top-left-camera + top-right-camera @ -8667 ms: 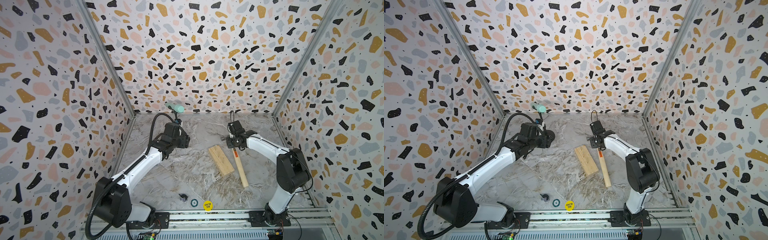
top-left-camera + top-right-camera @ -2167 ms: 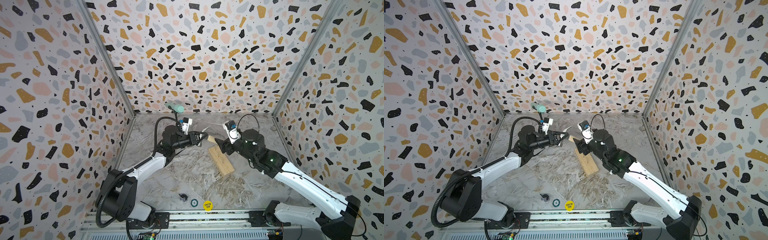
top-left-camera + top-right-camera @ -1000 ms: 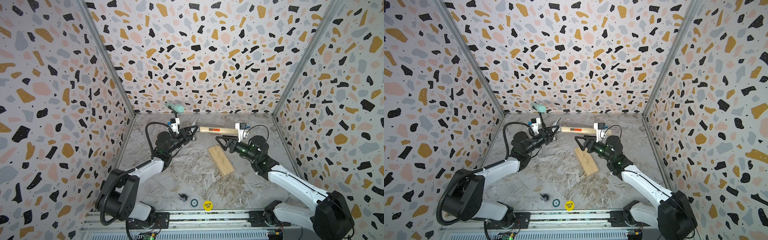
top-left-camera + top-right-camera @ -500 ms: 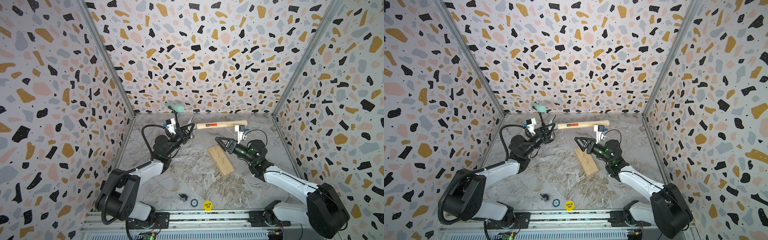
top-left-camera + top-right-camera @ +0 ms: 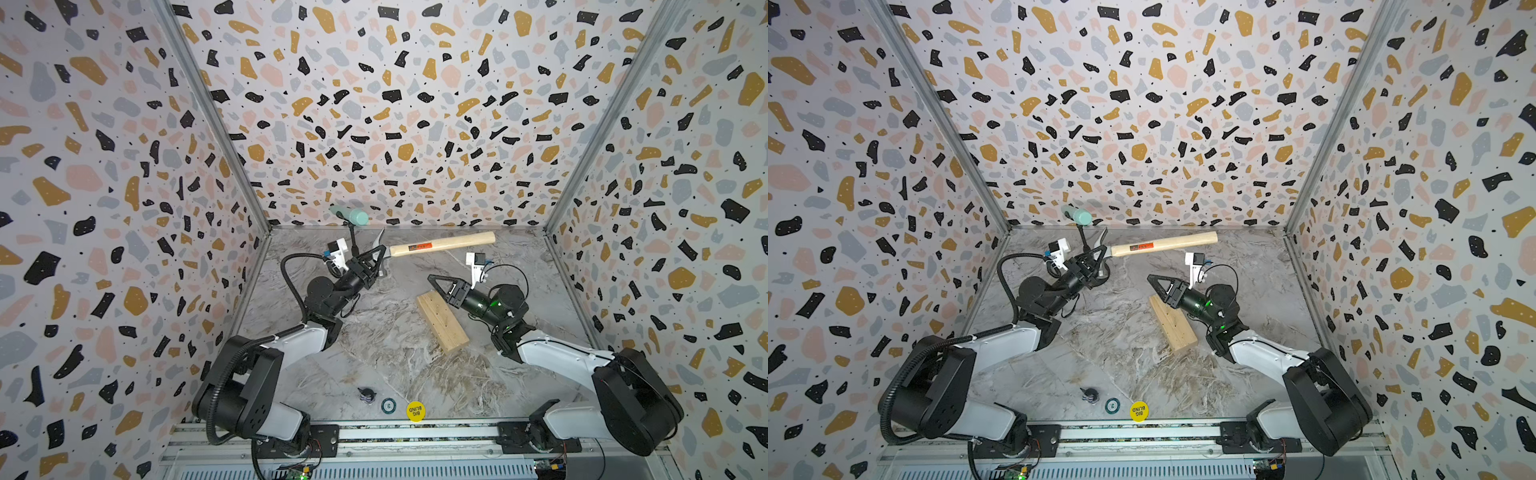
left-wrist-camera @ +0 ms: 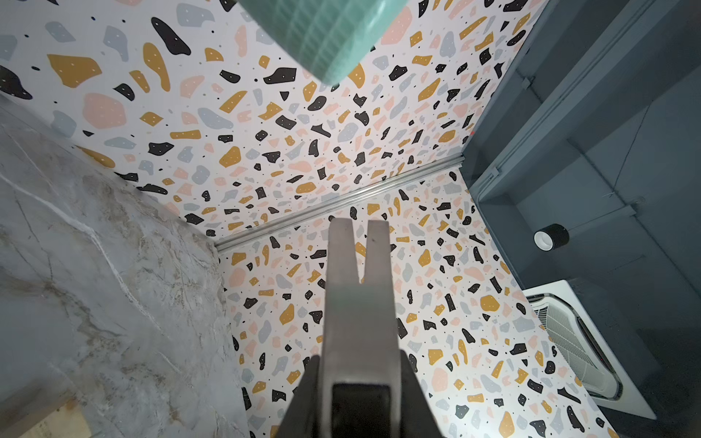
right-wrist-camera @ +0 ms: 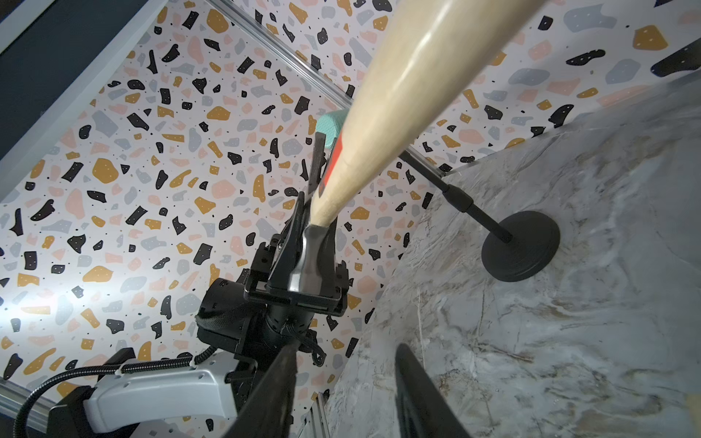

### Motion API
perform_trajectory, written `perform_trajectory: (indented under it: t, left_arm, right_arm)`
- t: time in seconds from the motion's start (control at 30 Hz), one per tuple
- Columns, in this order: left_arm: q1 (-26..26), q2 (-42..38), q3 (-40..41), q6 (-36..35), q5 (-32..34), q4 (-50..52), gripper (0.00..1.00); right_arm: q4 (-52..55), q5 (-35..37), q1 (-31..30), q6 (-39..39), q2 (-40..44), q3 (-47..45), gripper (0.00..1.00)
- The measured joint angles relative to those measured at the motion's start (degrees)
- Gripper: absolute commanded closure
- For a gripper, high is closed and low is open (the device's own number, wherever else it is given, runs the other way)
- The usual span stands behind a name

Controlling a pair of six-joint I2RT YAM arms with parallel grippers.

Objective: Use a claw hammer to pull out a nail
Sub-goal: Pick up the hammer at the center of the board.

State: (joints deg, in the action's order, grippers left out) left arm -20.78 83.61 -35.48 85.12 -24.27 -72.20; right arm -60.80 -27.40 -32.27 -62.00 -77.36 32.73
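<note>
The claw hammer (image 5: 440,244) (image 5: 1163,244) hangs in the air near the back wall, its pale handle with the orange-and-black label pointing right. My left gripper (image 5: 376,259) (image 5: 1098,259) is shut on its steel head. The left wrist view shows the forked claw (image 6: 358,288) jutting out past the left gripper (image 6: 360,364). My right gripper (image 5: 432,278) (image 5: 1151,277) (image 7: 347,349) hovers over the far end of the wood block (image 5: 442,326) (image 5: 1173,326), below the handle (image 7: 398,94). Its fingers stand apart with nothing between them. The nail is too small to make out.
A teal microphone (image 5: 351,216) on a black stand rises at the back, just behind the hammer head; its round base (image 7: 519,250) sits on the marble floor. A yellow disc (image 5: 415,410), a green ring (image 5: 388,405) and a small dark object (image 5: 367,394) lie at the front edge. Patterned walls enclose three sides.
The right gripper's jaws have moved a little further apart, with nothing in them. The left gripper has tilted the hammer so the handle's free end rose toward the back wall.
</note>
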Motion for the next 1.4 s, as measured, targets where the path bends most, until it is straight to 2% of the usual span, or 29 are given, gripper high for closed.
perform_trajectory:
  t: [0.7, 1.4]
  left_arm:
    - [-0.35, 0.0, 0.81, 1.53, 1.01, -2.86, 1.0]
    - [-2.01, 0.0, 1.36, 1.68, 3.56, -2.93, 1.0]
  right_arm:
    - [-15.96, 2.78, -2.49, -6.14, -11.78, 2.51, 0.58]
    - [-22.45, 6.62, -4.7, -7.21, -19.04, 9.31, 0.62]
